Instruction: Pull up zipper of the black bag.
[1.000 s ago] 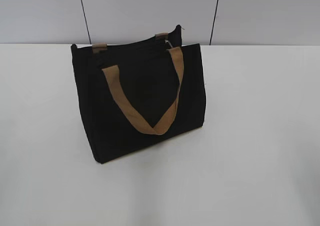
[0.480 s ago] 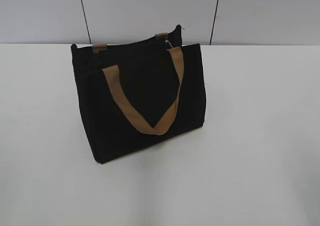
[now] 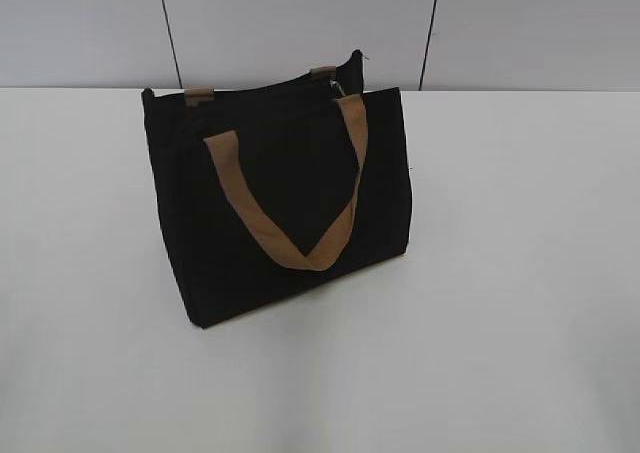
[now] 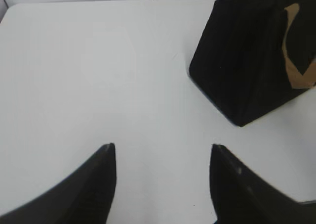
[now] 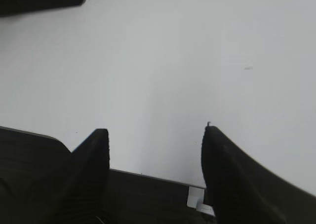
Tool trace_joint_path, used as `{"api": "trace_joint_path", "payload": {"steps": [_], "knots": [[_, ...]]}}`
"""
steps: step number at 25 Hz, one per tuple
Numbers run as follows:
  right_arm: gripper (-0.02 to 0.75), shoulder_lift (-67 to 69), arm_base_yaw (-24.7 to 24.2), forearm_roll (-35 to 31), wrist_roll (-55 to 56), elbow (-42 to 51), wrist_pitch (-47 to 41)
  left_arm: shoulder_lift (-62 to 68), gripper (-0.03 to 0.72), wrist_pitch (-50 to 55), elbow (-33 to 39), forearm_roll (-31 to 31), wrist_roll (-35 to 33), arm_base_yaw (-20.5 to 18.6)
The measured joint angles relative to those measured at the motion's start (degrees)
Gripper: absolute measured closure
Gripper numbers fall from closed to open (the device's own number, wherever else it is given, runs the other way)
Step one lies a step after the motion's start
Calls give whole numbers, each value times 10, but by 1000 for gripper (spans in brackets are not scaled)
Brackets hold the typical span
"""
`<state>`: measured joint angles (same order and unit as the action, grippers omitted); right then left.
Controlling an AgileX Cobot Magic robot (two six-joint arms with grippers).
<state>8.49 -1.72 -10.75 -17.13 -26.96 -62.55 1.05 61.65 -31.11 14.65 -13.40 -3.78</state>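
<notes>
While both the left gripper (image 4: 163, 150) and right gripper (image 5: 155, 132) are held wide apart and empty, the zipper (image 3: 338, 88) of the black bag (image 3: 290, 208) is yet to be approached.

White table (image 3: 520, 273) under me, matte and plain, filling most of my exterior view. Behind the table's far edge: a pale grey wall (image 3: 300, 23), split by two thin dark seams (image 3: 168, 28) that lean slightly off vertical. From my left wrist, the table's far left corner shows rounded. From my right wrist, a dark ledge (image 5: 148, 194) runs along the table's near edge, with a small pale tab (image 5: 195, 197) on it.
</notes>
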Motion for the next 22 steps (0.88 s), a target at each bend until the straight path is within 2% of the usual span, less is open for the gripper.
{"api": "trace_joint_path", "payload": {"steps": [4,12,16,22], "knots": [[287,-15,11,-1,-4,1,-1,-14,238,5,0,23,-30,21],[287,-26,30,-4,-6,1,-1,-14,239,5,0,22,-30,24],[287,-26,33,6,10,1,-1,-14,265,1,0,-2,6,7],[287,-26,33,21,-5,1,-1,-14,302,1,0,-6,3,-27]]}}
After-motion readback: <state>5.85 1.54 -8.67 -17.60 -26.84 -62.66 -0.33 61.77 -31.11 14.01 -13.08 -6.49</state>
